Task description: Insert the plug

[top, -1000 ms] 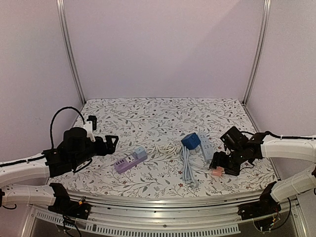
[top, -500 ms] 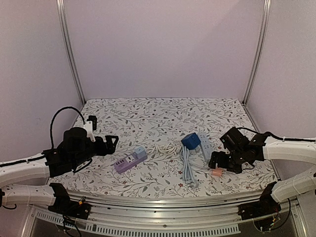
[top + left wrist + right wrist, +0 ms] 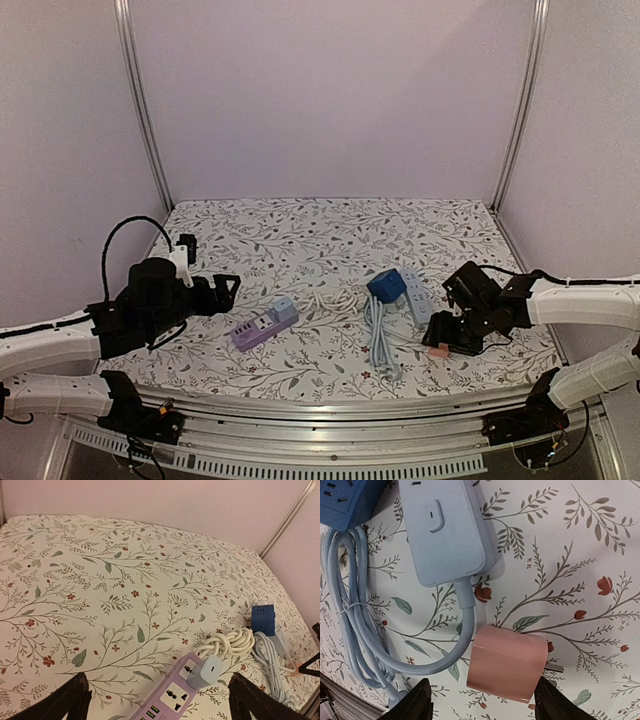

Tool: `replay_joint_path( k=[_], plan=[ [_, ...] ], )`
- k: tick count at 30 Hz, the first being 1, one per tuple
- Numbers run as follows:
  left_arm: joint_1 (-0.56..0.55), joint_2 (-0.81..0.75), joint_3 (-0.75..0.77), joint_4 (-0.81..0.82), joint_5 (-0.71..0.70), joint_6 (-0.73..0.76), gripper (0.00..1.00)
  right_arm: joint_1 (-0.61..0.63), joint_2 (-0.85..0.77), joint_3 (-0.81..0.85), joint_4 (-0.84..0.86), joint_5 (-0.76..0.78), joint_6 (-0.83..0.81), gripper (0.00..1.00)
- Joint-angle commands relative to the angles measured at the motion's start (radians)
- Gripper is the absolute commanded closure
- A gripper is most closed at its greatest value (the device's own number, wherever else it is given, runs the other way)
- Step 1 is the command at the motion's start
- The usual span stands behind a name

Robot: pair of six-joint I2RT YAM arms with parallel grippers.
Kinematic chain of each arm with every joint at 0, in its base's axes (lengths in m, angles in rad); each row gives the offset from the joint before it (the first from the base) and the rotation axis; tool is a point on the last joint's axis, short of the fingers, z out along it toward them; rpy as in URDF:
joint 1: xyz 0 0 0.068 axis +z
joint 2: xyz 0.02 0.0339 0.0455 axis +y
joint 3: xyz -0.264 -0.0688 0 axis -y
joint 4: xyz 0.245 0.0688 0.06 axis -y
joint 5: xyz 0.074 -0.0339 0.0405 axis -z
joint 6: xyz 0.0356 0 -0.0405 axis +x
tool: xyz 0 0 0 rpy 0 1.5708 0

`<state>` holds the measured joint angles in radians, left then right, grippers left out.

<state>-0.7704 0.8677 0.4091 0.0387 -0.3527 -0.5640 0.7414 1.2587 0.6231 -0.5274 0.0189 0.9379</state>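
A pink plug [image 3: 506, 663] lies on the floral table, its metal prongs pointing right; it also shows in the top view [image 3: 437, 350]. My right gripper [image 3: 480, 705] is open just above it, one finger on each side, not touching. A purple power strip [image 3: 264, 325] lies at centre left with a pale blue-grey adapter [image 3: 206, 670] plugged into its far socket [image 3: 189, 670]. My left gripper [image 3: 157, 700] is open and empty, hovering short of the strip [image 3: 170, 700].
A light blue power strip [image 3: 445, 527] with a coiled blue cable [image 3: 355, 630] lies beside the pink plug. A dark blue cube socket [image 3: 386, 285] sits at its far end. A knotted cream cable [image 3: 230, 642] lies behind the purple strip.
My right gripper has moved slightly over the pink plug, now covering most of it in the top view. The left arm has not moved.
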Motion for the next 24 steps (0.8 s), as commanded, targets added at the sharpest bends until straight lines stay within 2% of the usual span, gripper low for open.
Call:
replay_joint_path(
  k=[1, 4, 6, 8, 10, 20, 24],
  plan=[
    [-0.009, -0.002, -0.003, -0.013, -0.001, 0.017, 0.04, 0.004, 0.023, -0.010, 0.015, -0.042, -0.010, 0.32],
    [-0.009, -0.002, -0.003, -0.013, 0.000, 0.017, 0.04, 0.005, 0.028, -0.008, 0.004, -0.026, -0.014, 0.38],
    [-0.009, -0.002, -0.003, -0.013, 0.001, 0.017, 0.04, 0.005, 0.038, -0.005, -0.004, -0.025, -0.014, 0.39],
    [-0.009, -0.002, -0.003, -0.013, 0.002, 0.017, 0.04, 0.006, 0.051, 0.000, -0.013, 0.015, -0.017, 0.46],
    [-0.009, -0.002, -0.004, -0.010, 0.003, 0.017, 0.04, 0.011, 0.077, 0.011, -0.032, 0.041, -0.018, 0.49],
    [-0.008, -0.004, -0.006, -0.010, -0.001, 0.018, 0.04, 0.045, 0.169, 0.056, -0.088, 0.119, -0.008, 0.51],
    [-0.009, -0.005, -0.006, -0.009, -0.001, 0.018, 0.04, 0.044, 0.159, 0.059, -0.098, 0.129, -0.006, 0.64]
  ],
)
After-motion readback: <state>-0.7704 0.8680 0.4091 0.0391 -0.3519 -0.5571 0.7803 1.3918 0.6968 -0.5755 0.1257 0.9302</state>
